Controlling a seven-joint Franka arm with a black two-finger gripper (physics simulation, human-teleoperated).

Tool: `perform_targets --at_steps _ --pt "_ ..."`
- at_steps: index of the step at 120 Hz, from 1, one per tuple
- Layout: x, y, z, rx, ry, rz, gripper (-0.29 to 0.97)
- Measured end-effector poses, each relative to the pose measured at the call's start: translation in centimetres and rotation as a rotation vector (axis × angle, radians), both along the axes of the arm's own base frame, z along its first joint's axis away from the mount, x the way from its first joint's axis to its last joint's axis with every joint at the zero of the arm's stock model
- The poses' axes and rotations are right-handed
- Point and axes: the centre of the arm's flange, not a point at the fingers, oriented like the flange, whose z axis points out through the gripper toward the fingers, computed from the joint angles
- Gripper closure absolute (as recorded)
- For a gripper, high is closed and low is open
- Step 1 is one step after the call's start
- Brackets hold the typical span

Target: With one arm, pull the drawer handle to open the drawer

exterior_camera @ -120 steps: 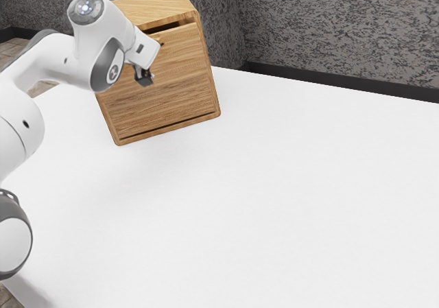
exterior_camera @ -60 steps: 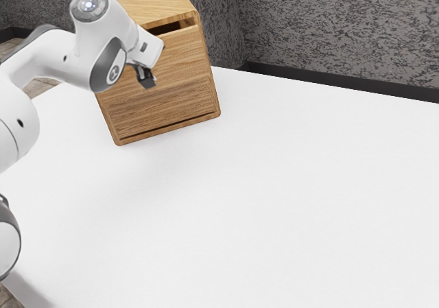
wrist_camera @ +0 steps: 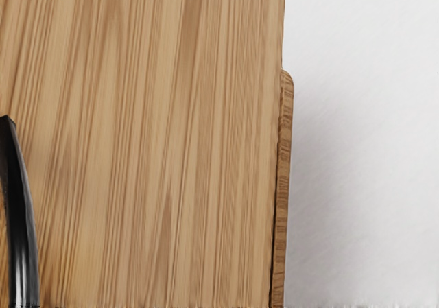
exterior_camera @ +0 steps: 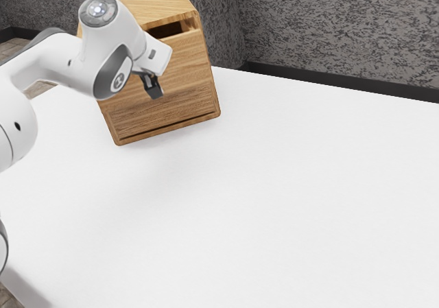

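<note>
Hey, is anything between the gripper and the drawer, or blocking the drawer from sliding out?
Nothing visible does. The gripper hangs right at the drawer front with no object between them, and nothing stands on the table before the drawer.

A simulator's test room, not a lived-in home: a wide white table (exterior_camera: pixel 288 184) stands before a rough grey stucco wall (exterior_camera: pixel 343 20) with a black skirting board (exterior_camera: pixel 343 78), brown flooring (exterior_camera: pixel 8 51) shows at the exterior view's left edge, and a white robot arm (exterior_camera: pixel 62 61) reaches to a small wooden drawer cabinet (exterior_camera: pixel 185 88)
</note>
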Motion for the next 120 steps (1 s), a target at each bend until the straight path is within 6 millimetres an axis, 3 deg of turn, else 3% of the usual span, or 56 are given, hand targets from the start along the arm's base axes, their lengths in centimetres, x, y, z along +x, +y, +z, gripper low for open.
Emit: perform_targets --at_steps 28,38,65,120 --pt "-1.0 -1.7 0.0 0.001 0.008 0.013 0.01" --pt "-1.6 -2.3 0.4 -0.009 0.001 0.015 0.07" --pt "-2.4 -4.0 0.0 -0.025 0.008 0.018 0.00" --pt "-5.4 -8.5 0.2 -0.018 0.019 0.006 0.10"
